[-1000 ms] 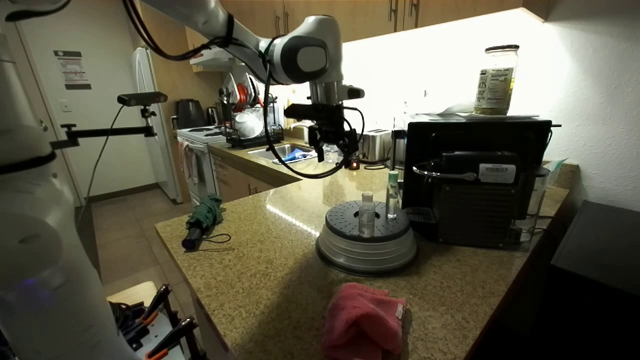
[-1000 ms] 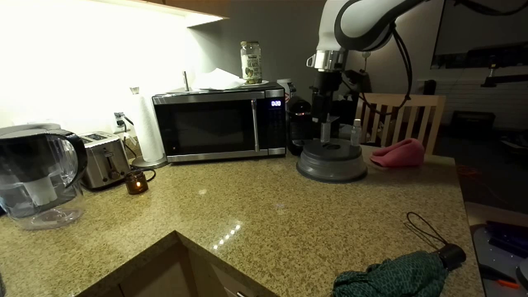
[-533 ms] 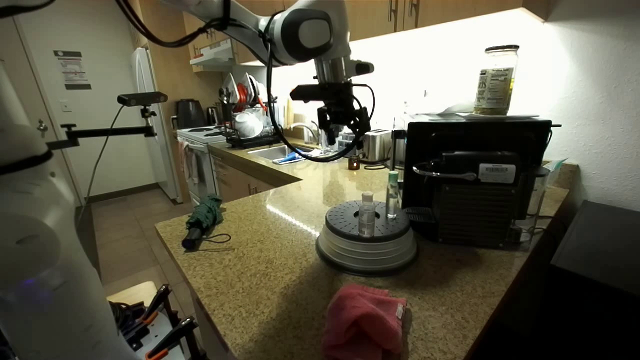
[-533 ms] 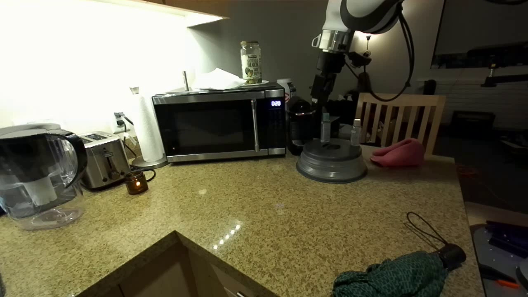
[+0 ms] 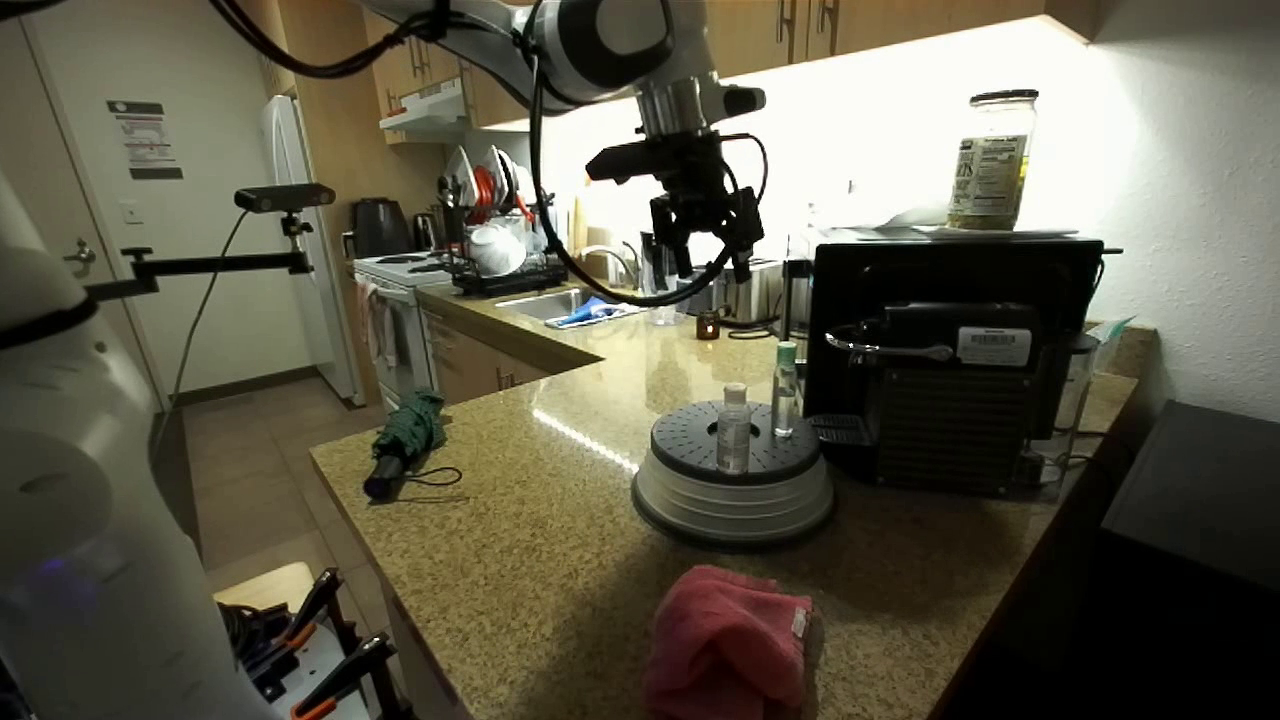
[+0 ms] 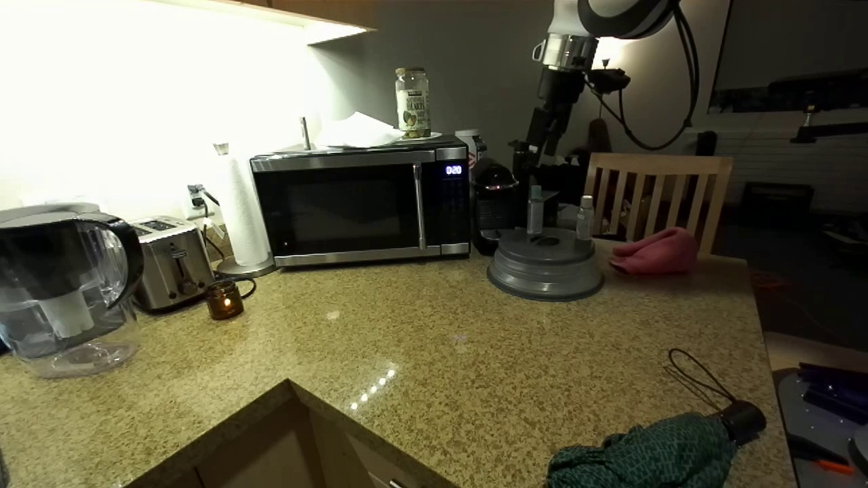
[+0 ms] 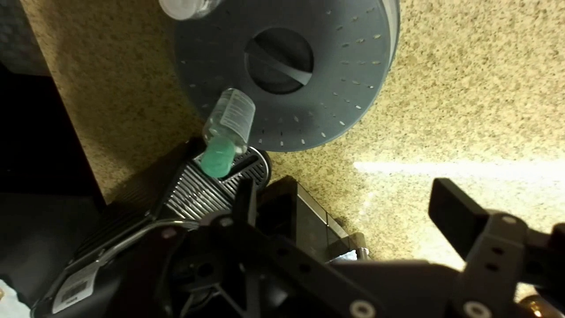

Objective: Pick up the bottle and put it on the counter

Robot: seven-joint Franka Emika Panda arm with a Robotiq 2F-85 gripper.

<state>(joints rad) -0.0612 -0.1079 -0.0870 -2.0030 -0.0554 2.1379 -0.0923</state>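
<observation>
Two small clear bottles stand upright on the round grey turntable disc (image 5: 735,505). The green-capped bottle (image 5: 785,400) is nearer the coffee machine; it also shows in an exterior view (image 6: 535,213) and in the wrist view (image 7: 231,117). The bottle with the whitish cap (image 5: 733,440) stands near the disc's other edge, and in the wrist view (image 7: 187,6) it is cut off at the top. The speckled tan counter (image 6: 434,339) lies under the disc. My gripper (image 5: 714,272) is open and empty, tilted, above the bottles. In the wrist view its fingers (image 7: 344,194) are wide apart.
A black coffee machine (image 5: 950,400) and the microwave (image 6: 359,210) stand beside the disc. A glass jar (image 6: 413,102) sits on the microwave. A pink cloth (image 5: 730,640) and a green umbrella (image 5: 408,435) lie on the counter. A candle (image 6: 224,298), toaster and water pitcher stand farther along.
My gripper has moved up and to the right in both exterior views, and has tilted. The bottles, disc and cloth have not moved.
</observation>
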